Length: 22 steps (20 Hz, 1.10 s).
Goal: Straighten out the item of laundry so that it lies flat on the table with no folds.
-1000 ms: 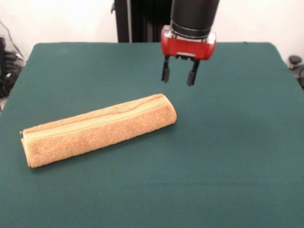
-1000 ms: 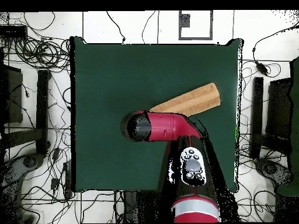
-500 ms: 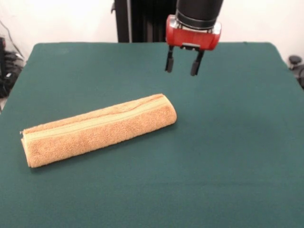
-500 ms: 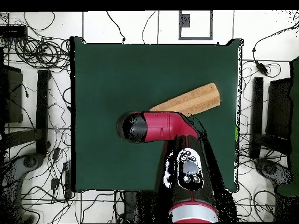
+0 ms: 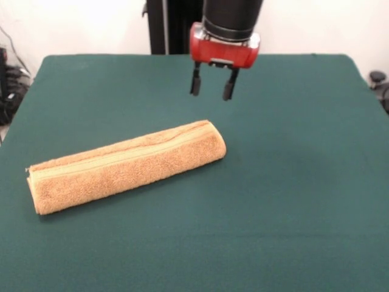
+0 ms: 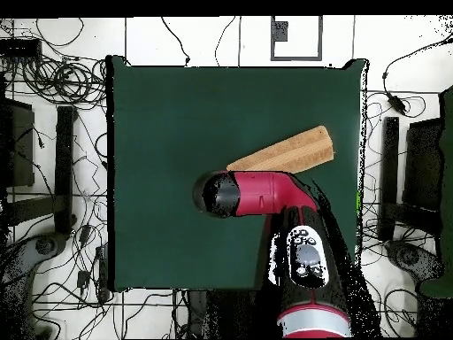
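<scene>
The towel (image 5: 126,165) lies on the dark green counter (image 5: 292,201) folded into a long, narrow bundle, not spread flat. In the front view it runs at a slant: 1 end sits close to the counter's left edge, squared off and showing stacked layers, and the other end, rounded, reaches about the middle of the counter, a little farther back. A paler woven band runs lengthwise along its upper face, with the fluffy orange-tan pile below it. In the overhead view the towel (image 6: 292,152) shows as a slanted tan strip, its wider end toward the counter's right edge and the other end partly hidden under the arm.

The claw (image 5: 212,87) hangs in the air beyond the towel's rounded end, clear of the cloth and of the counter. Its 2 dark fingers (image 5: 195,81) point straight down from the red wrist housing and stand apart with an empty gap between them; it holds nothing. In the overhead view the red and black arm (image 6: 265,193) reaches across the counter from its bottom edge and covers the claw itself.
</scene>
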{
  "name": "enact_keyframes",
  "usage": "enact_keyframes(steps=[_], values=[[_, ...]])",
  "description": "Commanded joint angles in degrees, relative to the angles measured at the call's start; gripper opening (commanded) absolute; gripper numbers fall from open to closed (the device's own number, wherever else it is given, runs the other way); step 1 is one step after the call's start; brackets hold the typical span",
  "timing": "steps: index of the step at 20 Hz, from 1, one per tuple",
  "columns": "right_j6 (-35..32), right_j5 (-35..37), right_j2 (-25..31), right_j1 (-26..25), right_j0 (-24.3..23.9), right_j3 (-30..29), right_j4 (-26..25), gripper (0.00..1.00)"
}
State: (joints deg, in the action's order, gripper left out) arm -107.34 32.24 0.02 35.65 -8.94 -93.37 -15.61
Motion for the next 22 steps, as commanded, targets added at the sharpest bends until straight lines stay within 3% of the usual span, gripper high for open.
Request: enact_keyframes(steps=[1,22], values=[[2.32,-6.57,6.98,-6.99,-0.72,-3.80,-5.31,1.00],[-3.25,-14.74,7.14,-11.18,-0.06,-4.51,-5.75,1.00]])
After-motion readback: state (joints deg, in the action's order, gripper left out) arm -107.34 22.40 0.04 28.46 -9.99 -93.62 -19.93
